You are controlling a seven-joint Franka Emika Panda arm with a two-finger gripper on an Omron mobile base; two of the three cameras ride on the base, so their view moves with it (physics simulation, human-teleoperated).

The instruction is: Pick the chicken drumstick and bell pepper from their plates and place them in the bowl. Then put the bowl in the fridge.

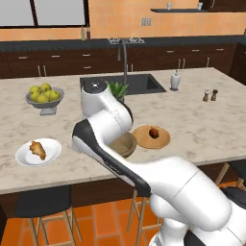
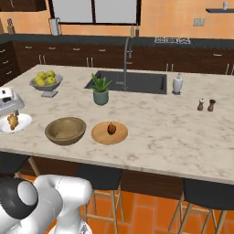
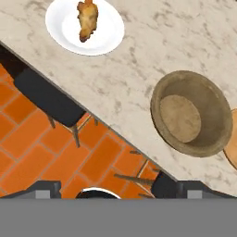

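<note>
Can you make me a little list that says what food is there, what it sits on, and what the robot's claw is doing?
chicken drumstick: on the white plate, near the counter's front edge
bell pepper: on the wooden plate, right of the bowl
bowl: brown, empty, between the two plates
gripper: open, holding nothing, above the counter edge and the floor
fruit bowl: grey, with yellow-green fruit
fridge: cannot tell, not seen here

Marble counter (image 2: 183, 132): white plate (image 1: 24, 156), wood plate (image 2: 98, 135), bowl (image 2: 65, 130), fruit bowl (image 2: 45, 87).
</note>
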